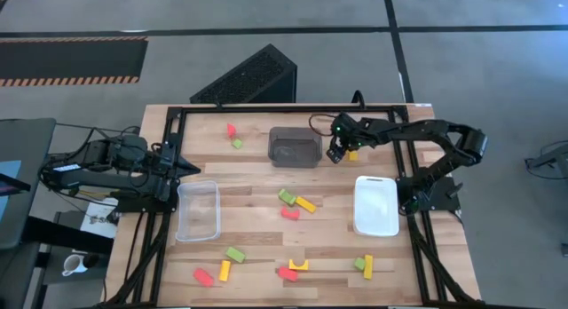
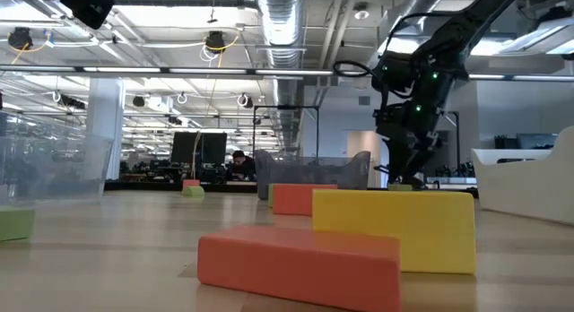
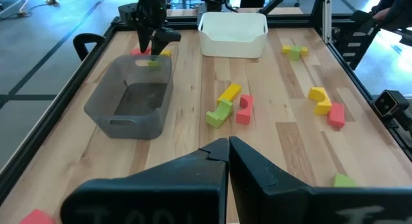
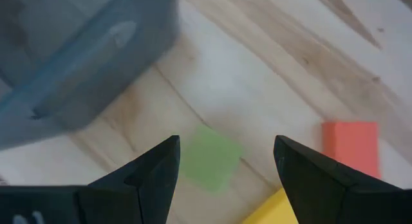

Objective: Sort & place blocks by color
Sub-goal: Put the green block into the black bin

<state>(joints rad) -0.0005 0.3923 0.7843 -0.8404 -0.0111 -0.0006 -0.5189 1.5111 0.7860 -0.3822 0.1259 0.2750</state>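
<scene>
The right gripper (image 4: 225, 163) is held just beside the grey bin (image 1: 295, 147), above a small green block (image 4: 210, 158). Its jaws are spread apart and nothing is grasped. The green block is square, lies flat on the table, and has one corner turned toward the bin. A red block (image 4: 351, 147) and a yellow block (image 4: 278, 209) are seen beside it. The left gripper (image 3: 228, 153) is parked well away from the bin, jaws clenched on nothing.
</scene>
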